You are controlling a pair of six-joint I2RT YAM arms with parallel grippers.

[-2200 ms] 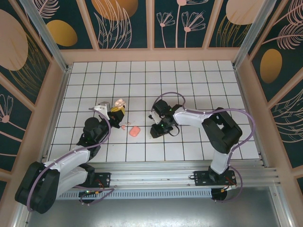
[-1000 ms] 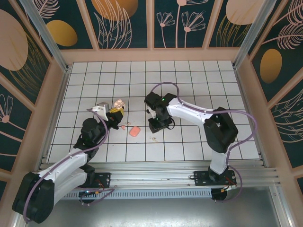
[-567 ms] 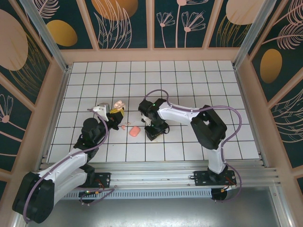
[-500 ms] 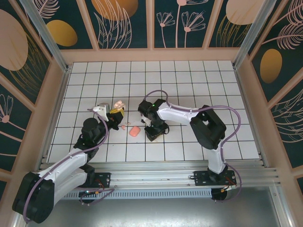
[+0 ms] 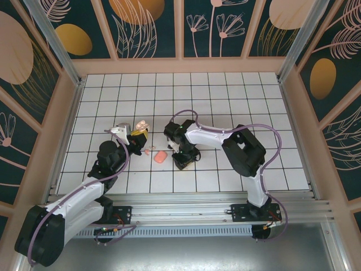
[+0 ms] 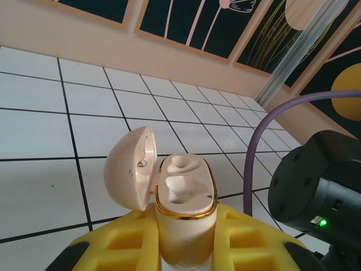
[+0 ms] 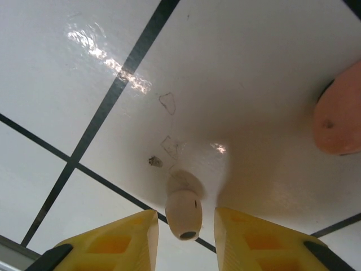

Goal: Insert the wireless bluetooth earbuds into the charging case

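Two arms are seen over the tiled table point(image 5: 225, 96), with the patterned walls point(image 5: 180, 28) well apart from the work. The right arm point(image 5: 211, 135) has been shifted only slightly near centre in the overhead frame over the last two seconds, and its wrist is held low to the tiles. The left arm point(image 5: 79, 195) is unchanged at lower left. A salmon block point(image 5: 161, 157) is left lying between the two wrists, near the right one. The charging case point(image 6: 183, 197) is clamped upright in the left gripper point(image 6: 186, 237), lid point(image 6: 130, 169) swung open to the left and both wells empty. The right gripper point(image 7: 185, 219) is set narrow but not closed: one earbud point(image 7: 183, 209) is straddled low in the wrist frame, with a thin gap on each side. So the pick is judged lined up but not yet made. A second earbud point(image 5: 148, 151) is seen on the tiles just below the case. Room is tight only toward the block, which is cut by the right edge of the wrist frame. Bare tiles are left open elsewhere, so a lift and a carry up-left to the case is judged unobstructed if the block is skirted.
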